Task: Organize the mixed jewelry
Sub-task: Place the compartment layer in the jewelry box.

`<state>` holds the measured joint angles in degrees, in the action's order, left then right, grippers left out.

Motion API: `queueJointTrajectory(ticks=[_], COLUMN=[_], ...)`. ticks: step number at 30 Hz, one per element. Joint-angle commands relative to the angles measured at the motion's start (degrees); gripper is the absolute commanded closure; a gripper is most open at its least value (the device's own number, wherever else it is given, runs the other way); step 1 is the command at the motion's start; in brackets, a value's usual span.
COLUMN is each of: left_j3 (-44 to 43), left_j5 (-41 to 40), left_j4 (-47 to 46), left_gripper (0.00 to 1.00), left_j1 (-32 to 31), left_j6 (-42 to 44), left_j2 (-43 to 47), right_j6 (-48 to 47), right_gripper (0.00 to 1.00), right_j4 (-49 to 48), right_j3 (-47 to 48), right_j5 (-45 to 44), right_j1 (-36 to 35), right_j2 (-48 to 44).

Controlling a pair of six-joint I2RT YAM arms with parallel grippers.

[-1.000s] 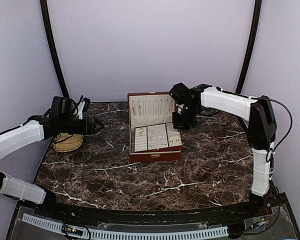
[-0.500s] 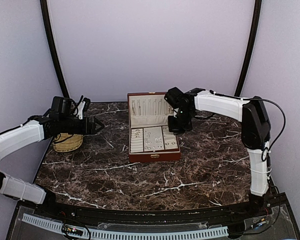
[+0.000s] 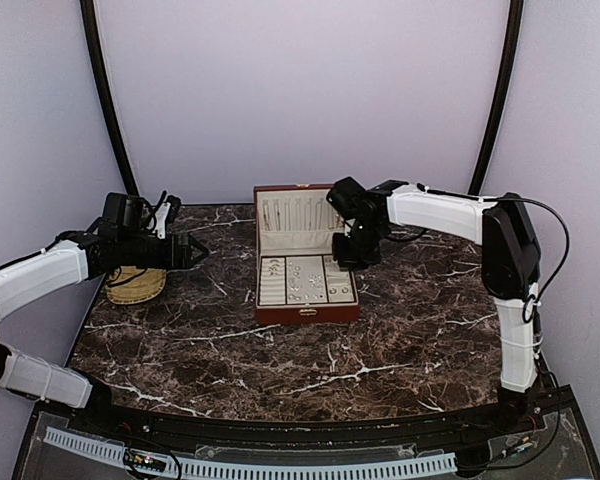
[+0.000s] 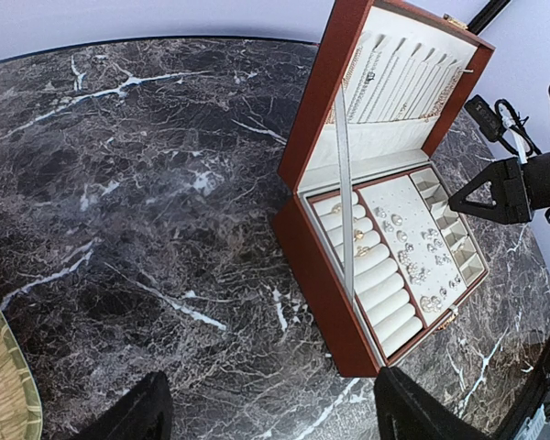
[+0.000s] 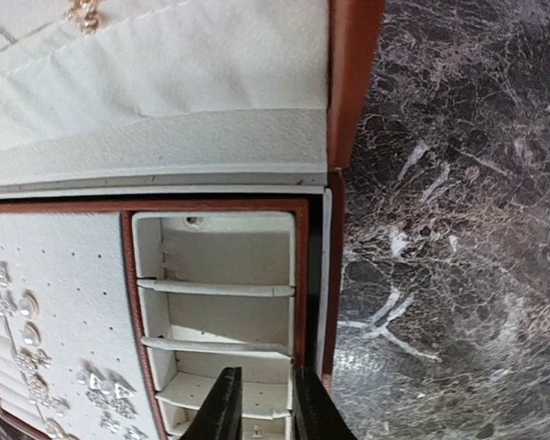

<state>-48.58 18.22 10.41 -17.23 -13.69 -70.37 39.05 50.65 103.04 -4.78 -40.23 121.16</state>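
One dark marble table fills the lower half of the top view. Two white arms reach in over it, one from each side of the frame. One red-brown wooden jewelry box stands open at the centre with its lid upright. One woven basket lies at the left edge, under the left arm.

The box base has three sections: ring rolls on the left, a flat stud panel in the middle and a column of small divided compartments on the right. Several thin chains hang inside the lid.

The left gripper hovers at centre left, well apart from the box. Its fingers are spread wide with nothing between them. The right gripper hangs over the compartment column at the bottom of its wrist view. Its fingertips stand a narrow gap apart, and no held piece can be made out.

The mixed jewelry lies scattered mostly on the stud panel, with a few pieces on the ring rolls.
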Motion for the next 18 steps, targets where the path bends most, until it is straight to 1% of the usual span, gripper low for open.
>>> queueJointTrajectory(ticks=[1, 5, 8, 9, 11, 16, 18], left_j3=[-0.64, -0.77, -0.97, -1.06, -1.21, -1.44, -1.66], left_j5=[0.65, 0.18, -0.55, -0.97, -2.05, -4.28, -4.57], left_j4=[1.01, 1.18, 1.44, 1.51, 1.65, 1.84, 2.09], left_gripper=[0.22, 0.21, 0.21, 0.21, 0.21, 0.21, 0.2], left_j1=[0.27, 0.27, 0.27, 0.27, 0.26, 0.26, 0.27], left_j6=[0.41, 0.57, 0.89, 1.01, 1.39, 2.34, 2.45], left_j2=[1.07, 1.02, 1.19, 1.3, 1.65, 2.33, 2.4], right_j6=[1.06, 1.23, -0.44, -1.53, -4.45, -13.66, -17.55], right_gripper=[0.71, 0.54, 0.45, 0.43, 0.39, 0.2, 0.16], right_j4=[-3.49, -4.71, -8.17, -9.81, -13.22, -23.73, -28.23], right_j3=[-2.31, -5.69, -9.3, -10.52, -12.71, -16.21, -17.25], right_j5=[-3.14, -10.02, -13.21, -13.8, -14.14, -11.55, -9.47], right_j1=[-0.97, -0.93, -0.91, -0.91, -0.75, 1.12, 2.52], right_j2=[-4.71, -9.6, -13.75, -15.05, -17.56, -22.63, -23.62])
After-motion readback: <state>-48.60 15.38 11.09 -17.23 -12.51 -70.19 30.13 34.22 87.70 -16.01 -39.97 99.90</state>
